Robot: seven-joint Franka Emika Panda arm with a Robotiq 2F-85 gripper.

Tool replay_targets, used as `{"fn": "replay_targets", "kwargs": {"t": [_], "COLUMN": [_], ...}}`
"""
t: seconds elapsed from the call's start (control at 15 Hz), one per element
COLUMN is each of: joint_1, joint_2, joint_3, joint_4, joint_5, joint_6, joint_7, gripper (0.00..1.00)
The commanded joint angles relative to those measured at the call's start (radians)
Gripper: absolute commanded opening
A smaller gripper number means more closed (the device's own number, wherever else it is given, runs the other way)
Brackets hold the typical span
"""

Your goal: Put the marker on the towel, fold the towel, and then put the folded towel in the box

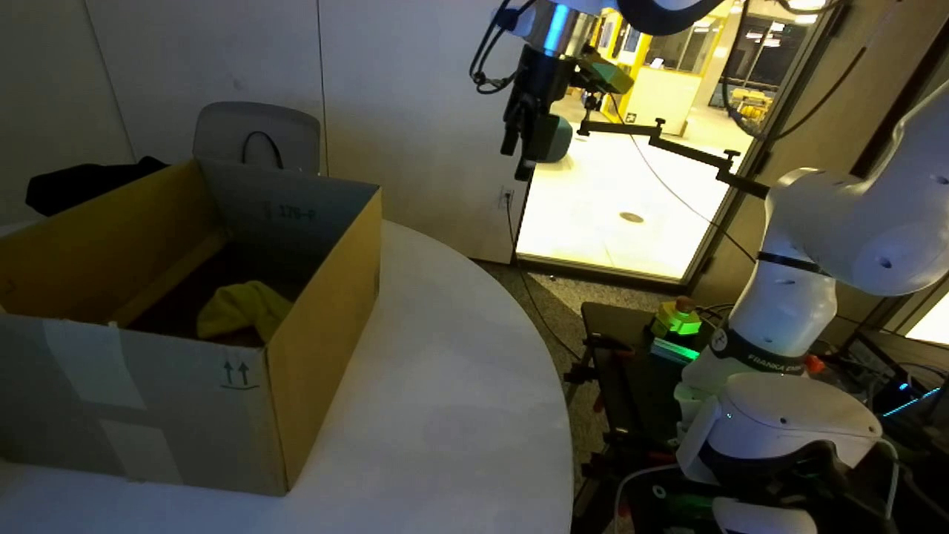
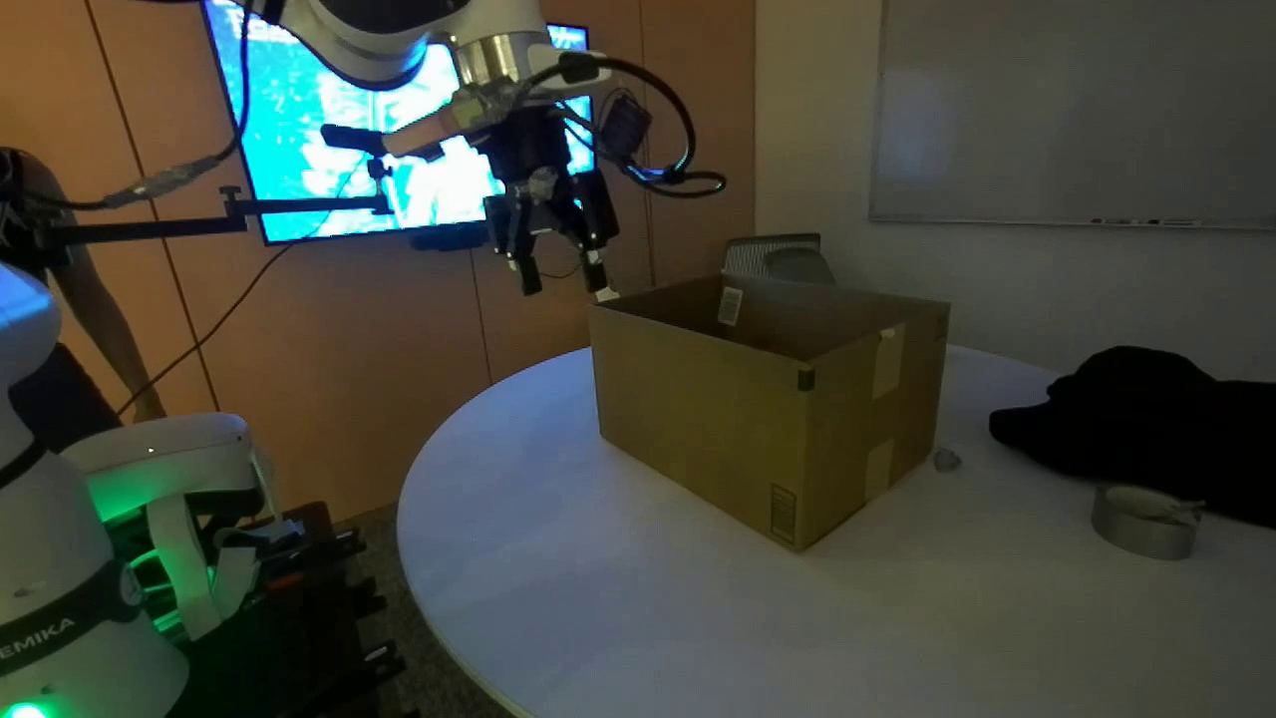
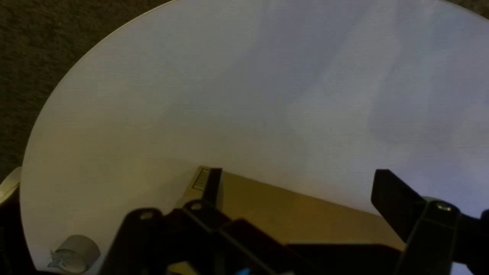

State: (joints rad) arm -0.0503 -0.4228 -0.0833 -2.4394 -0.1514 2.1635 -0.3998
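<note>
The large brown cardboard box (image 1: 326,334) stands on the white table in both exterior views (image 2: 698,429). Its near side shows below my jaws in the wrist view (image 3: 305,214). The yellow-green towel (image 1: 248,308) lies bunched inside the box, close to one wall. In an exterior view the box walls hide it (image 2: 847,429). The marker is out of view or hidden. My gripper (image 2: 564,286) is open and empty, with its fingers wide apart in the wrist view (image 3: 298,172). It hangs in the air above the level of the box rim, beside the box and outside it (image 1: 517,162).
The round white table (image 2: 598,598) holds a grey tape roll (image 2: 1143,524) and a small crumpled bit (image 2: 946,460) beside the box. A dark cloth (image 2: 1146,429) lies behind the tape. A grey chair (image 1: 256,130) stands beyond the table. The box walls stand high.
</note>
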Motion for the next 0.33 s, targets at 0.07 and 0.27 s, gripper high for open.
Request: {"fn": "replay_targets", "kwargs": {"t": [0.07, 0.27], "joint_1": [0.013, 0.017], "joint_2": [-0.012, 0.022], "joint_3": [-0.014, -0.010], "joint_4": [-0.001, 0.011], "joint_5": [-0.006, -0.005], "joint_6": [-0.004, -0.003], "joint_7": [0.005, 0.005], "gripper": [1.00, 1.00]}}
